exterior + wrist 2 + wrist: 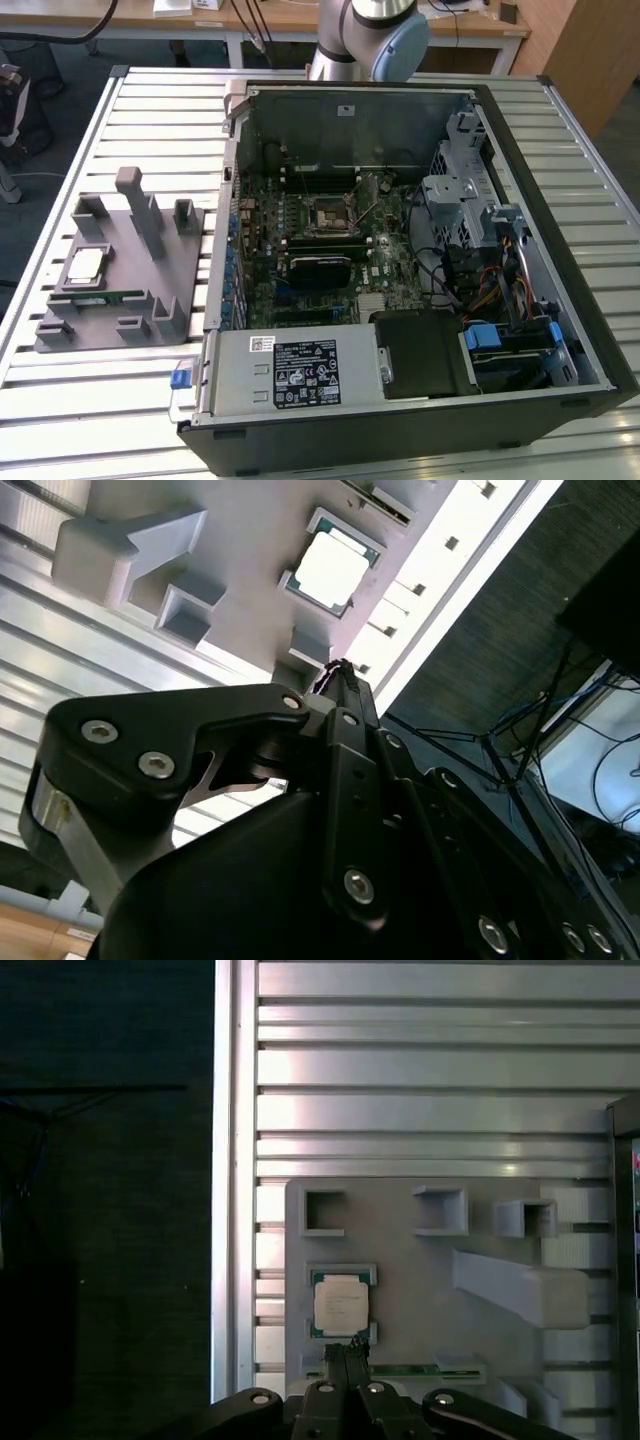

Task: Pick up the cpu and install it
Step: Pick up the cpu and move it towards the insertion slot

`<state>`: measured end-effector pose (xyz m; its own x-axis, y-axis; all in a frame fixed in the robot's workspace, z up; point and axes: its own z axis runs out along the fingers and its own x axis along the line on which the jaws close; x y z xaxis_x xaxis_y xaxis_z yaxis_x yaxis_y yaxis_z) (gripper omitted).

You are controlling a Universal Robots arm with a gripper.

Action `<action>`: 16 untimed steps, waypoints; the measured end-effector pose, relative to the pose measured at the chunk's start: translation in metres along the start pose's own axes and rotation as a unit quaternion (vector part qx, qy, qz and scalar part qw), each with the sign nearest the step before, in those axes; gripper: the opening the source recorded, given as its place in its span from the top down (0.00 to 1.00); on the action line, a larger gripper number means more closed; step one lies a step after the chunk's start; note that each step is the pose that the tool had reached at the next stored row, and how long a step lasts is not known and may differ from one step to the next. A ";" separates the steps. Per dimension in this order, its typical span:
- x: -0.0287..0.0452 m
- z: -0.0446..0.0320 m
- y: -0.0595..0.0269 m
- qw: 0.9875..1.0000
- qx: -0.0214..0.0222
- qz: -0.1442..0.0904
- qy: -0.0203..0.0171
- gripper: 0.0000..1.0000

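I am working over a slatted aluminium table [90, 400] whose long grooved profiles catch the light in pale bands. On the exterior view's left of it lies the grey plastic fixture [150, 262], a flat plate with raised blocks and pockets. The cpu [85, 264] sits flat in a square nest on that fixture, its silver top facing up. A thin green memory stick [116, 296] lies in a slot just beside it.

In the first wrist view the end effector [345, 1352] hangs over the fixture [420, 1280] beside the cpu [340, 1305]. Its fingertips are pressed together and grasp nothing. I cannot tell whether they touch the plate. The second wrist view shows the same pinched tip [338, 668] near the cpu [331, 570].

To the exterior view's right of the fixture an open black computer case [400, 447] lies on its side on the table. Inside it the green motherboard [300, 280] is exposed and the socket [328, 215] has no chip in it. The arm's base [365, 40] rises behind the case.

Around the table I see dark floor [100, 1210], wooden desks [300, 18] along the back, a wood-panelled wall [590, 50] and loose cables [520, 740] on the floor.
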<state>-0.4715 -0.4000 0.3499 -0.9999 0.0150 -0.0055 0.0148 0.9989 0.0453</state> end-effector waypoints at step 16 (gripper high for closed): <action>0.0001 0.0263 -0.0050 1.000 0.000 -0.013 0.008 0.59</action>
<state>-0.4715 -0.4037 0.3234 -0.9999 -0.0115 0.0103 -0.0110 0.9989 0.0451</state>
